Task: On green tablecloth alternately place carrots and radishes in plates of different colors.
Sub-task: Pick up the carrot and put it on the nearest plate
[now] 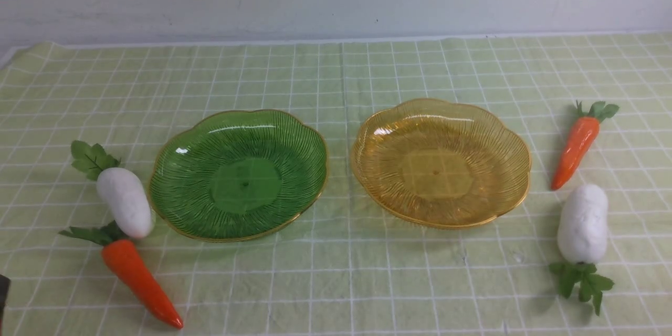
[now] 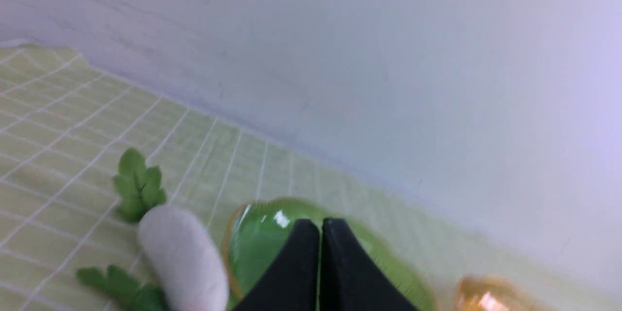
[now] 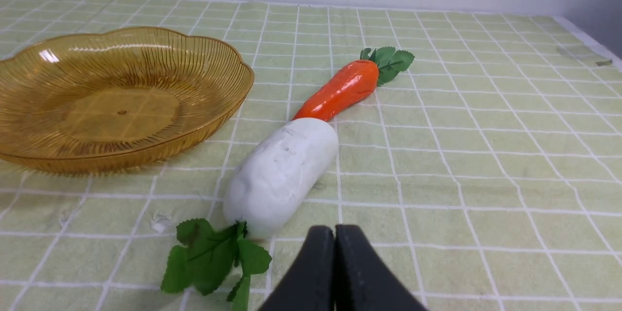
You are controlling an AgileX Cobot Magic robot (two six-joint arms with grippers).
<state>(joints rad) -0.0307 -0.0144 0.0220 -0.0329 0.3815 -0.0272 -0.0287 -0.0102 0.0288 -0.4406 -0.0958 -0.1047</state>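
Start of task; nothing placed yet. Green plate and amber plate sit side by side on the cloth, both empty. Left radish lies just beside the green plate, with left carrot nearer the robot. Right carrot and right radish lie beside the amber plate. Left gripper and right gripper are closed on nothing. Likely next move: open one gripper and descend across a vegetable's body.

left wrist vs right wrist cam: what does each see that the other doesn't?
Left wrist only: green plate, left radish beside it, shut left gripper. Right wrist only: right carrot, right radish, shut right gripper. Both: amber plate (just a blurred sliver from the left wrist), green tablecloth, wall.
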